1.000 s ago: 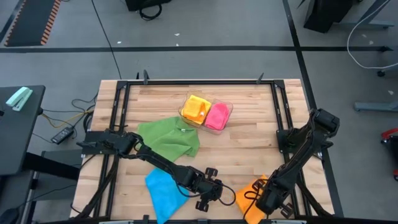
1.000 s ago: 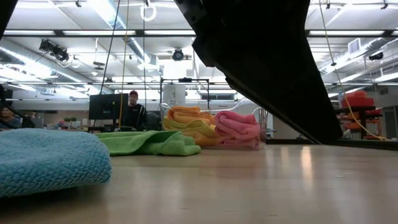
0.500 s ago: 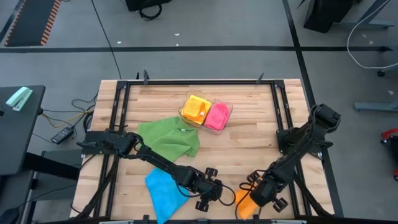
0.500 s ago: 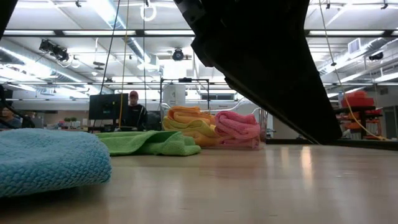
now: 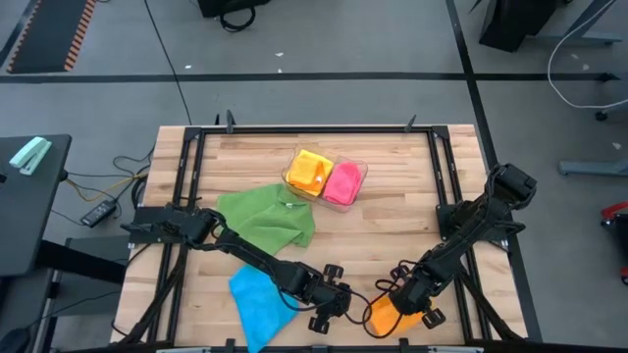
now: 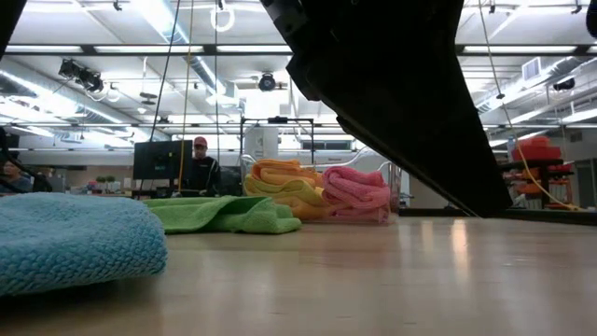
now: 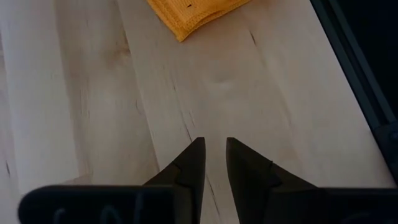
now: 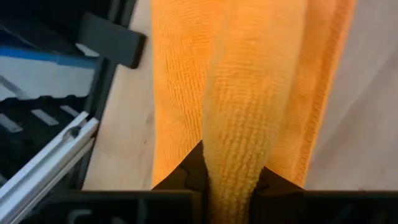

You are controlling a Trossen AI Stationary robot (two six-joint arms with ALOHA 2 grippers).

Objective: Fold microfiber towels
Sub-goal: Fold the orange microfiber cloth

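Gripping a fold of an orange towel (image 8: 242, 93), the right gripper (image 5: 404, 302) sits at the table's (image 5: 392, 211) near edge, its fingers clenched on the fabric. Left gripper (image 7: 211, 163) rests just beside it over bare wood, fingers nearly closed with a narrow gap, grasping nothing. Blue towel (image 5: 257, 299) lies near the front, green towel (image 5: 267, 216) mid-table. Yellow towel, another orange towel and pink towel (image 5: 341, 182) sit in the tray (image 5: 361, 170).

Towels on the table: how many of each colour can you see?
Green towel: 1
Blue towel: 1
Orange towel: 2, one pinched by the right gripper, one in the tray
Yellow towel: 1, in the clear tray
Pink towel: 1, in the tray
Total: 6
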